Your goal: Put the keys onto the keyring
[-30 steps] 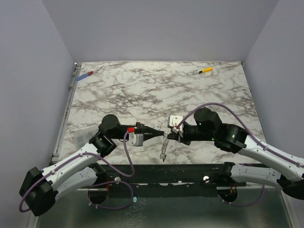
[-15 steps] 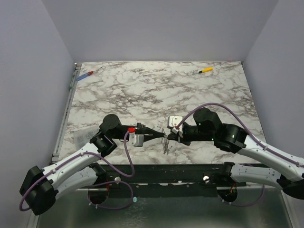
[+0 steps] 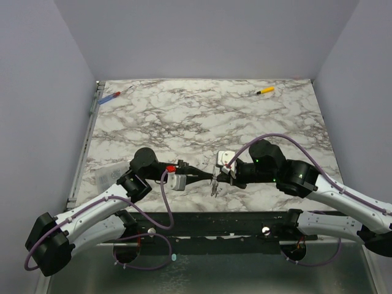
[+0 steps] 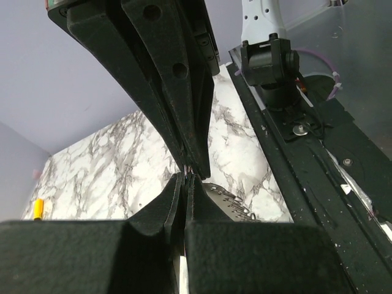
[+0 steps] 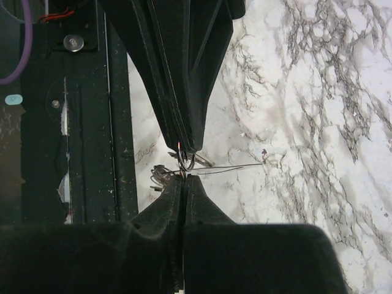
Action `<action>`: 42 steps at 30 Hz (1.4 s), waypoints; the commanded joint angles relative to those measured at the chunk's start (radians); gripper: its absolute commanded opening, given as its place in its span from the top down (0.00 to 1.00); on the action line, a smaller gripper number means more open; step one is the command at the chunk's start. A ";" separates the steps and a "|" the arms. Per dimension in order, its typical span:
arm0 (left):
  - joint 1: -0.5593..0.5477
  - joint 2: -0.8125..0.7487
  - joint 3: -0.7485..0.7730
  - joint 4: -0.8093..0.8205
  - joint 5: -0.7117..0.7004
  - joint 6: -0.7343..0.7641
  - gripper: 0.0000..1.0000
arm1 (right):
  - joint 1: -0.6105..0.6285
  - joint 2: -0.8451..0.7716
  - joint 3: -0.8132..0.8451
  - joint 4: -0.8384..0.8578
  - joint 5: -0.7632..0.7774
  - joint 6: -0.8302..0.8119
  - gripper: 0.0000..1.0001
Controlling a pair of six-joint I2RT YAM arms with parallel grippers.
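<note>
Fingers (image 5: pixel 173 79) of the left gripper (image 3: pixel 208 178) are pressed flat together, and the keyring (image 5: pixel 187 162), a thin dark loop, pokes out from their tip, pinched there. From the opposite side the right gripper (image 3: pixel 218 178) comes in with its own jaws closed, no gap between them, its tip touching the same loop; whether it also clamps the loop cannot be told from these views. Just beside the loop, on its near side, the keys (image 5: pixel 160 174) hang as a small silvery bunch; whether any is threaded on the loop cannot be made out. The left wrist camera catches one toothed blade of the bunch under the fingers. Seen from above, the two tips meet nose to nose close to the near edge of the marble table (image 3: pixel 184 116), about midway between its left and right sides, each arm reaching in high from its own side. A yellow-handled tool (image 3: pixel 264 90) lies toward the far right corner and a blue-and-red tool (image 3: pixel 110 97) by the far left corner, both well apart from the keys
</note>
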State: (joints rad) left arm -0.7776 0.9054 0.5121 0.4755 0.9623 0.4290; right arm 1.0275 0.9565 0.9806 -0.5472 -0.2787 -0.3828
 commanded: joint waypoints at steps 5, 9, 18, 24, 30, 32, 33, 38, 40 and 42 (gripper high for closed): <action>-0.018 -0.002 0.022 -0.049 0.023 0.031 1.00 | 0.000 -0.015 0.059 -0.009 -0.001 -0.013 0.99; -0.025 -0.005 0.023 -0.087 -0.007 0.074 1.00 | 0.000 -0.015 0.066 -0.022 0.004 -0.013 0.99; -0.033 -0.016 0.029 -0.126 -0.038 0.114 1.00 | 0.000 0.001 0.066 -0.030 -0.001 -0.006 0.99; -0.034 -0.030 0.031 -0.132 -0.086 0.119 1.00 | 0.000 0.023 0.077 -0.072 -0.080 0.002 0.99; -0.034 -0.033 0.031 -0.135 -0.074 0.127 1.00 | 0.001 0.029 0.068 -0.084 -0.088 -0.009 0.99; -0.033 -0.034 0.031 -0.135 -0.071 0.128 1.00 | 0.000 0.023 0.051 -0.066 -0.081 -0.005 0.99; -0.034 -0.034 0.030 -0.135 -0.072 0.129 1.00 | 0.000 0.021 0.044 -0.062 -0.080 -0.003 0.99; -0.034 -0.035 0.029 -0.135 -0.073 0.131 1.00 | 0.000 0.018 0.033 -0.057 -0.057 0.000 0.99; -0.034 -0.034 0.029 -0.135 -0.075 0.132 1.00 | 0.000 0.004 0.030 -0.042 -0.037 0.000 0.99; -0.034 -0.036 0.029 -0.135 -0.080 0.133 1.00 | 0.000 -0.018 0.022 -0.017 -0.010 0.002 0.99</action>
State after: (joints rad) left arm -0.8074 0.8845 0.5159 0.3412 0.8917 0.5411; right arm 1.0271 0.9810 1.0203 -0.6201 -0.3244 -0.3859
